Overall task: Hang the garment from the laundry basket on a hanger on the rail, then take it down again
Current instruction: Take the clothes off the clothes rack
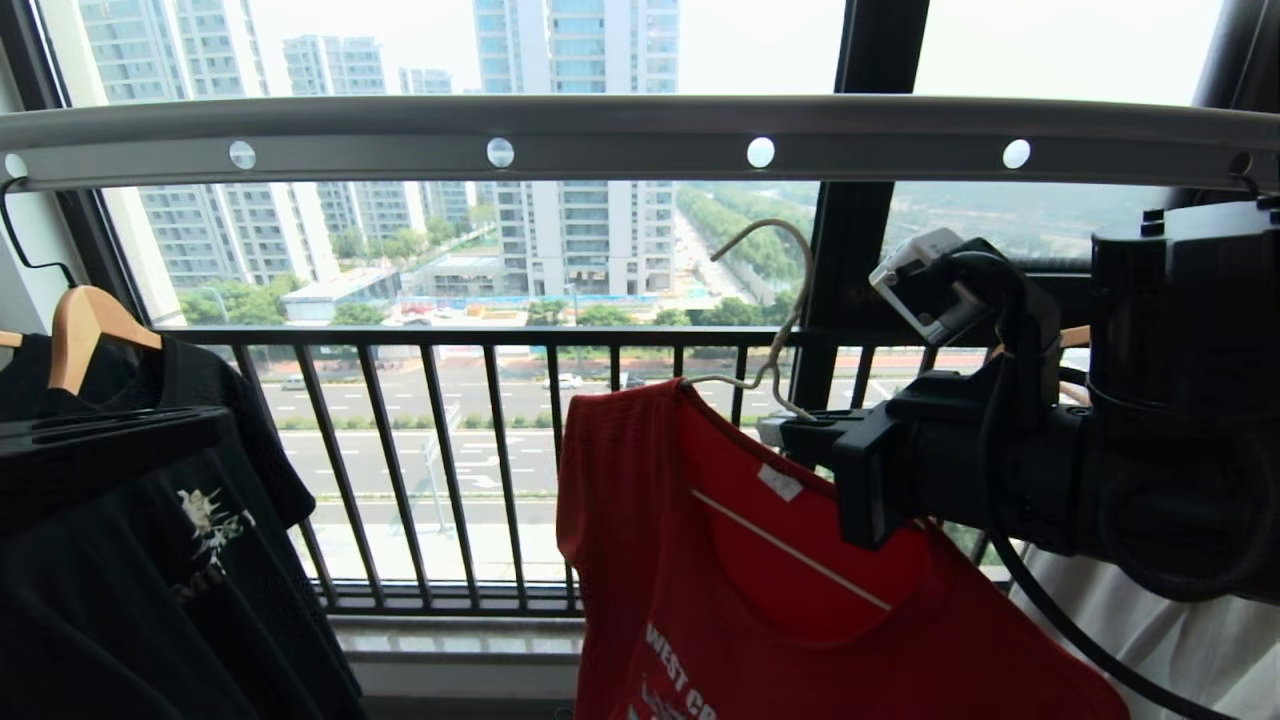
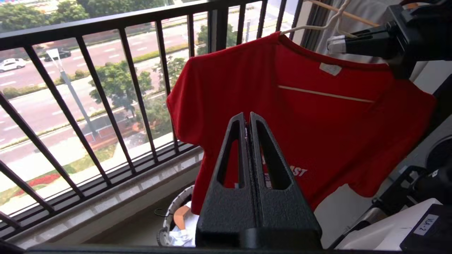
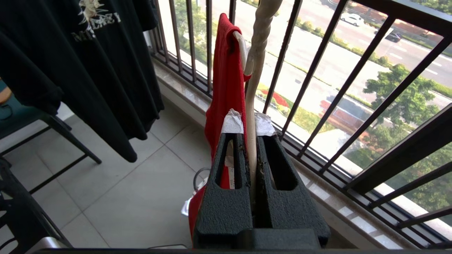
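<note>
Right gripper (image 1: 790,432) clamped on neck of the cream wire hanger (image 1: 770,300), hook free in air below the rail (image 1: 640,150), not on it. Red garment (image 1: 760,580) hangs on that hanger, draping down and to the robot's left from the fingertips; collar label just beside them. Left gripper (image 2: 248,118) fingers pressed together, empty, pointing at the garment's front, apart from it. Laundry basket (image 2: 169,215) on floor beneath garment, below left gripper. Black T-shirt (image 1: 150,540) far off to the left.
</note>
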Controlling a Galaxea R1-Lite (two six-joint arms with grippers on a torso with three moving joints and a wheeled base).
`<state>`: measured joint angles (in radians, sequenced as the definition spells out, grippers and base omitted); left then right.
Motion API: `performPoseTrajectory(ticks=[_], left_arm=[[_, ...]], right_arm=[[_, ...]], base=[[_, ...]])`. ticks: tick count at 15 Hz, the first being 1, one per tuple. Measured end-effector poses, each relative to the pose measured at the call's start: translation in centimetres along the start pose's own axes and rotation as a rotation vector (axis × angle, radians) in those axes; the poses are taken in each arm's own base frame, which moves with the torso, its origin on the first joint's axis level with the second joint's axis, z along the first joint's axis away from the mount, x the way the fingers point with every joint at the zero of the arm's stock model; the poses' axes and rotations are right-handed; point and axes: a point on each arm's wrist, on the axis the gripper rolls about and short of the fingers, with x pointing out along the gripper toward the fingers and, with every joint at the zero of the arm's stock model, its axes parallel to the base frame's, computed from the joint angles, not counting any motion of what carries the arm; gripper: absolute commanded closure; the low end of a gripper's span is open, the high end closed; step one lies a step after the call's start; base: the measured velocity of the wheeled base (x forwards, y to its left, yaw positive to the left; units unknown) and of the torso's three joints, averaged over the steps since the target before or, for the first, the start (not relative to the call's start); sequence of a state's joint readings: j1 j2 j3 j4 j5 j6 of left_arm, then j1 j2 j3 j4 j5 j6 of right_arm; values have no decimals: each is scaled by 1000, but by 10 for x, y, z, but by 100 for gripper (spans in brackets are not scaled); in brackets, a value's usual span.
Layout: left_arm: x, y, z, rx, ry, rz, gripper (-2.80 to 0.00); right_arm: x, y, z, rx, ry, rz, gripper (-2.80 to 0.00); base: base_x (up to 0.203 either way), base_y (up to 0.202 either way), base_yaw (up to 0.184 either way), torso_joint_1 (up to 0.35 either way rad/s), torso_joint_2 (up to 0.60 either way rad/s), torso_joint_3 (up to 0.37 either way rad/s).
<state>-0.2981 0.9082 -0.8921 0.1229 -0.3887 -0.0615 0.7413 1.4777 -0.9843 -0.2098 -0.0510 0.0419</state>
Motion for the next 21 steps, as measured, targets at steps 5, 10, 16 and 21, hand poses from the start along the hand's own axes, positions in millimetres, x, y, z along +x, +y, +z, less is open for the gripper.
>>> performPoseTrajectory(ticks=[5,10,16,21], left_arm=[[77,-2,0,-28,196,-169,0],[134,5,-23,-92,348,-182,0],[192,12,-53,-107,408,-143,-280],[217,-9,-63,-115,363,-17,-280]], right_arm=[[12,0,-7,-1,38,-2,0],[29,1,-14,6,62,-4,0],[38,1,-18,8,80,-5,0],[37,3,-17,7,76,2,0]], base=[[0,0,0,0,0,0],[0,0,0,0,0,0],[0,0,0,0,0,0],[0,0,0,0,0,0]])
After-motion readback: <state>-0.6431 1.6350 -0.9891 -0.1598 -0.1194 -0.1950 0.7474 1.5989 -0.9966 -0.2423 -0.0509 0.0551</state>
